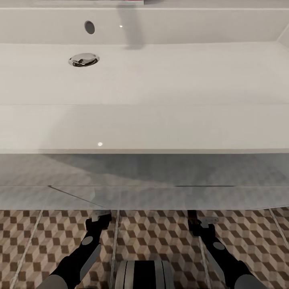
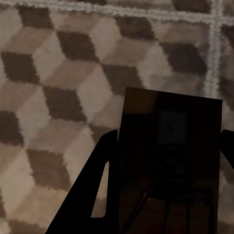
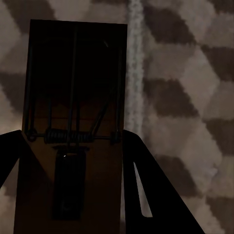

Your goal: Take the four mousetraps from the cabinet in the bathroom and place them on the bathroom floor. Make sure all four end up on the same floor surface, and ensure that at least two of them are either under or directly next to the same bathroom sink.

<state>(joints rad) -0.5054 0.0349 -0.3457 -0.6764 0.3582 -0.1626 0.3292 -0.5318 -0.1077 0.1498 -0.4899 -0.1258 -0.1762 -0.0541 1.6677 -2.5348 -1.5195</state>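
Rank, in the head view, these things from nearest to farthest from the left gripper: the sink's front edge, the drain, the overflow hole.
1. The sink's front edge, just above the left gripper.
2. The drain, on the basin floor, farther back.
3. The overflow hole, on the back wall, farthest.

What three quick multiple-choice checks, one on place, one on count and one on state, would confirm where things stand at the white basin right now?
1. Where is the chrome round drain?
A. In the wide white rectangular basin, toward the robot's left
B. On the cube-patterned tile floor
C. On a wooden shelf

2. How many brown wooden mousetraps with dark metal springs show in the two wrist views together?
A. None
B. Two
C. Four

3. What state is the right gripper in?
A. Open and empty
B. Shut on a towel
C. Shut on a mousetrap

Answers: 1 A, the drain sits in the basin's bottom at left. 2 B, one trap at the left gripper, another at the right. 3 C, its dark fingers flank the board above the tiles.
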